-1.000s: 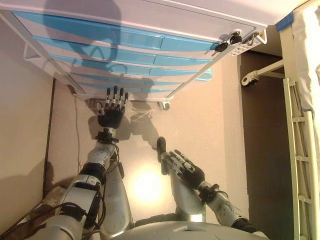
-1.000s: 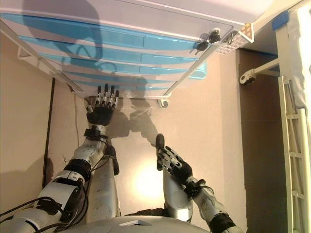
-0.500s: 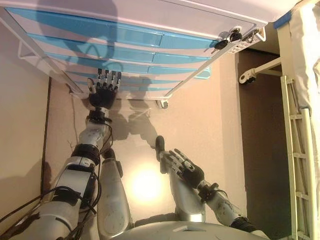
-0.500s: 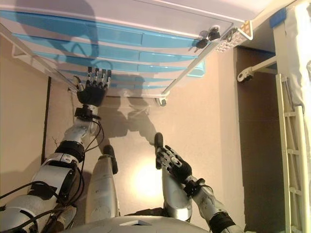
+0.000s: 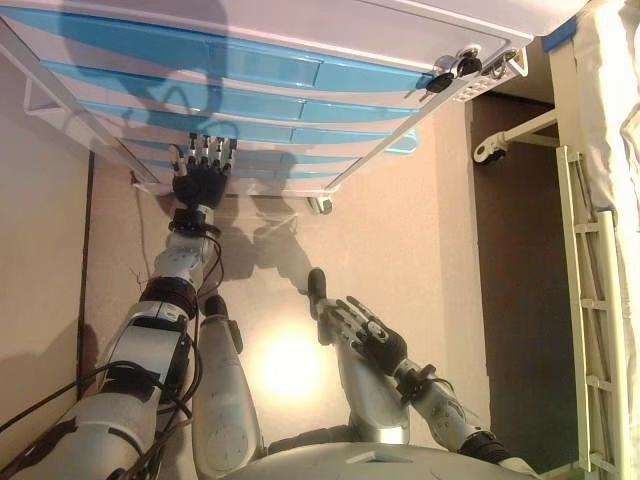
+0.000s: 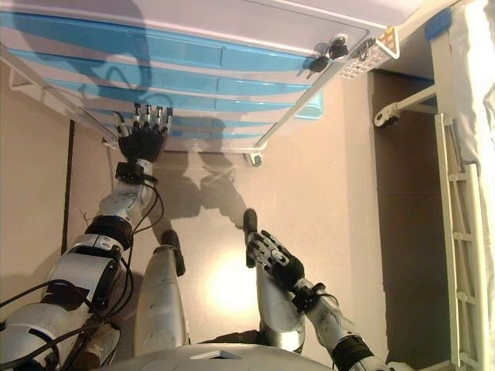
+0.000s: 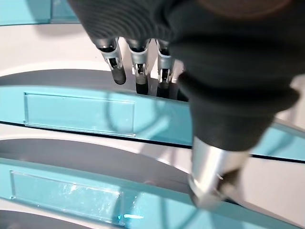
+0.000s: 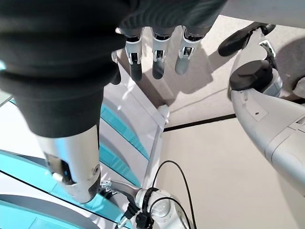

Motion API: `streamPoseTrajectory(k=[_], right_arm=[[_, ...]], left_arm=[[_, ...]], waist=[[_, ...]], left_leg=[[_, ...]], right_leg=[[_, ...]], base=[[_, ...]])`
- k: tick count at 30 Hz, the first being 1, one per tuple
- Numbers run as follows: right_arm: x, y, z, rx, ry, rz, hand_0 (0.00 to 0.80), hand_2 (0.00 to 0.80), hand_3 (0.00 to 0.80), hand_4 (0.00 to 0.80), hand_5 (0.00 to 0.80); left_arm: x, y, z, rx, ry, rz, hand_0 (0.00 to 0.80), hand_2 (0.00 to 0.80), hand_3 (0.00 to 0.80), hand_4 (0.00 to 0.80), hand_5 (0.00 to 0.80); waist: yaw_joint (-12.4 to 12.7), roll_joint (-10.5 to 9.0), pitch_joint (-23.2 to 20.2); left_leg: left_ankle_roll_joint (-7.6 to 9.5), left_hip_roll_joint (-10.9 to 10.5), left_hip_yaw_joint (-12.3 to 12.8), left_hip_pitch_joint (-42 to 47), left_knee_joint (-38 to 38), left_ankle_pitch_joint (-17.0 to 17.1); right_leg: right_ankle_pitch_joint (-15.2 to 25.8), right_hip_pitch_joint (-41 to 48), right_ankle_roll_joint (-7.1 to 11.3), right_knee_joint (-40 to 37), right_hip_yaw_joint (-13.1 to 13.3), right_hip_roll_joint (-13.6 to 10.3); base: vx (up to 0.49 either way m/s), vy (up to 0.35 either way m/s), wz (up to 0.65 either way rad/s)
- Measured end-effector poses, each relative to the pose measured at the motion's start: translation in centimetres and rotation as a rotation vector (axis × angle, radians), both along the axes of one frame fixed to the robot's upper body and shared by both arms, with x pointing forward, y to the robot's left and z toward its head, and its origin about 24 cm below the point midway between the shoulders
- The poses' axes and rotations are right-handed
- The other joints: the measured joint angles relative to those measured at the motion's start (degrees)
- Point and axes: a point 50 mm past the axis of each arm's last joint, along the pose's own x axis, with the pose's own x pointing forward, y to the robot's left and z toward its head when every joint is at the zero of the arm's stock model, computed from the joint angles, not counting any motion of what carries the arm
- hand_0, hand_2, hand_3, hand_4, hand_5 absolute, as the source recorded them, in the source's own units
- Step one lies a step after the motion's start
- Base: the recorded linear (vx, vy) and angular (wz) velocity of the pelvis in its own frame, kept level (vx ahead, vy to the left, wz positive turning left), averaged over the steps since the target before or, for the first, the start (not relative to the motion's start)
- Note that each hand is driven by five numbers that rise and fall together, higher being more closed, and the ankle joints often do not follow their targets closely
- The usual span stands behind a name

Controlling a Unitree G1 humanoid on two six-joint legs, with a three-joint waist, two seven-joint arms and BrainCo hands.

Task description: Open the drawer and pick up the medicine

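Note:
A white drawer cabinet (image 5: 300, 25) stands in front of me with several blue drawer fronts (image 5: 250, 105) stacked down its face, all shut. My left hand (image 5: 200, 180) reaches out to one of the lower drawers with straight fingers. In the left wrist view its fingertips (image 7: 138, 78) are at the dark gap above a blue drawer front (image 7: 81, 112); I cannot tell whether they touch it. My right hand (image 5: 370, 335) hangs low over the floor, open and holding nothing. No medicine is in view.
A bunch of keys (image 5: 450, 72) lies on the cabinet's top right corner, beside a white wire rack (image 5: 490, 82). The cabinet stands on castors (image 5: 320, 205). A white bed frame (image 5: 590, 300) with a wheeled leg (image 5: 487, 150) runs along the right.
My left hand has moved forward and to the left, from just below the cabinet onto the lower drawer fronts. The right hand has stayed where it was.

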Motion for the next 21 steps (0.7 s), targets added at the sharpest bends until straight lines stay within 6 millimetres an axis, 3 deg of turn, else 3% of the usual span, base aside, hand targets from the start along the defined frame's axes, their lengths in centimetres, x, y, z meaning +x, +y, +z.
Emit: streamPoseTrajectory(k=[10, 21], right_arm=[[0.0, 0.1, 0.0, -0.003, -0.009, 0.010, 0.000, 0.000, 0.000, 0.000, 0.000], [-0.1, 0.0, -0.2, -0.019, -0.001, 0.006, 0.000, 0.000, 0.000, 0.000, 0.000]], left_arm=[[-0.1, 0.2, -0.5, 0.004, 0.030, 0.013, 0.800, 0.800, 0.800, 0.800, 0.800], [-1.5, 0.7, -3.0, 0.013, 0.058, 0.010, 0.800, 0.800, 0.800, 0.800, 0.800]], waist=[[-0.4, 0.00, 0.0], [0.2, 0.04, 0.0]], left_leg=[[-0.21, 0.1, 0.0, 0.6, -0.9, 0.1], [-0.67, 0.0, 0.6, 3.3, -4.1, 1.6]], right_leg=[[0.1, 0.6, -0.21, -0.6, -0.4, 0.0], [0.1, 2.1, -0.55, -1.1, -0.6, -0.1]], base=[[-0.001, -0.001, 0.00], [-0.033, -0.005, 0.00]])
